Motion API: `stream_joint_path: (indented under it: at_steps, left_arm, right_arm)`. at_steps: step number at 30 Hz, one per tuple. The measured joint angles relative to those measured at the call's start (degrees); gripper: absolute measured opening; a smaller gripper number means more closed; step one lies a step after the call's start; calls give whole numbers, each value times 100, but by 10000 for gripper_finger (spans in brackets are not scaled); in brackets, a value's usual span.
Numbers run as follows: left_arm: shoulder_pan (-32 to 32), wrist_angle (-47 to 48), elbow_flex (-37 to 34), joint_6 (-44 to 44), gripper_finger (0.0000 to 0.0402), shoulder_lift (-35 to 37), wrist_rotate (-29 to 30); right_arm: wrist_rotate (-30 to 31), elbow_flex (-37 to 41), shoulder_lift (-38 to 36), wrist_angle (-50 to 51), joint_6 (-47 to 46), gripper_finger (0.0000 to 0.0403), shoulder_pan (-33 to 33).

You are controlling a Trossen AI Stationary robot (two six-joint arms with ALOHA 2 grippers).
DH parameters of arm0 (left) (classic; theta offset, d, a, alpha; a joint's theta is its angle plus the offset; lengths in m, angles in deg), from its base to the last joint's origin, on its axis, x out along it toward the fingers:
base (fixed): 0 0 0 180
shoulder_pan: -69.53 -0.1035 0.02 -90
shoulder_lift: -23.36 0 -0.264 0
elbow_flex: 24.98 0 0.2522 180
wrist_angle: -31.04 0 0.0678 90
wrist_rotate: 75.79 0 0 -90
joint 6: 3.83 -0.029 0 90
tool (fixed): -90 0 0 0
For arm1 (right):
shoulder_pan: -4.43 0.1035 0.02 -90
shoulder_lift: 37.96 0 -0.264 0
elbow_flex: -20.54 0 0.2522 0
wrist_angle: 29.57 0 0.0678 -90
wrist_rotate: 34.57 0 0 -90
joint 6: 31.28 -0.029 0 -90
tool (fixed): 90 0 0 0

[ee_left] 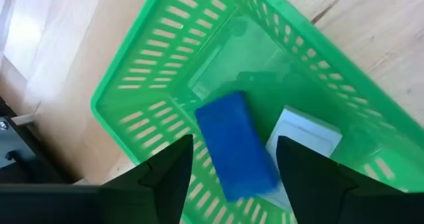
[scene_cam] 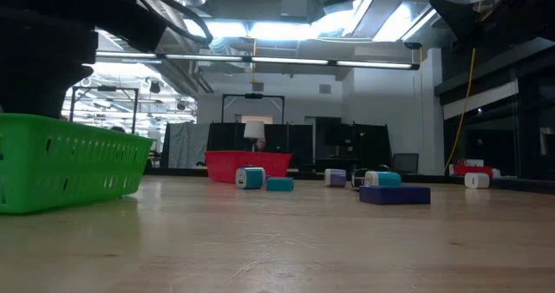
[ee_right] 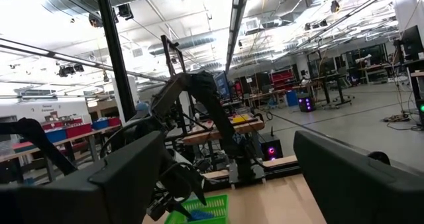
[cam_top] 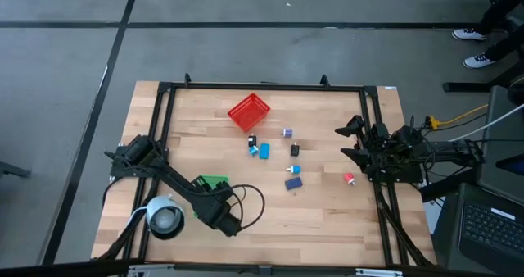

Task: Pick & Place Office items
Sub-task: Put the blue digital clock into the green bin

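Left gripper (ee_left: 228, 168) hangs open over the green basket (ee_left: 142, 85), at the table's seven o'clock, already holding a blue block (ee_left: 235, 144) and a white piece (ee_left: 305, 134). Roughly seven office items (cam_top: 264, 151) remain mid-table. Right gripper (cam_top: 350, 142), open, waits at three o'clock.

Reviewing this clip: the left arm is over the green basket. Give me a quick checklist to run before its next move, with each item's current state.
1. Left gripper open above the green basket: ok.
2. Blue block between the fingers, whether released or touching them: cannot tell.
3. White piece lies in the basket: ok.
4. Loose pieces remain, such as the pink-red bit: not ok, work left.
5. Right gripper open, parked at the table's right edge: ok.
6. Red basket apart from the pieces: ok.
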Motion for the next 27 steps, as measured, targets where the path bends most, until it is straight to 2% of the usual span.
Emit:
stream_joint_path:
  at_steps: [5,8,11,16,19,22,27]
  left_arm:
    - [13,-14,85,104,226,0,70]
    - [11,88,350,185,226,0,537]
    - [-45,230,780,246,227,0,1370]
    - [-141,192,1666,230,227,0,3440]
    - [-226,-290,2128,-601,228,9,4406]
    - [-430,-1042,2444,-2208,228,9,4331]
    - [-1027,-2671,2509,-4336,228,-2,2979]
  right_arm:
    - [0,0,0,0,0,345,0]
    - [2,0,0,0,1,345,0]
    - [4,0,0,0,2,345,0]
    - [22,0,1,0,2,345,0]
    - [21,0,1,0,4,345,0]
    - [21,0,1,0,4,345,0]
    - [20,0,1,0,24,345,0]
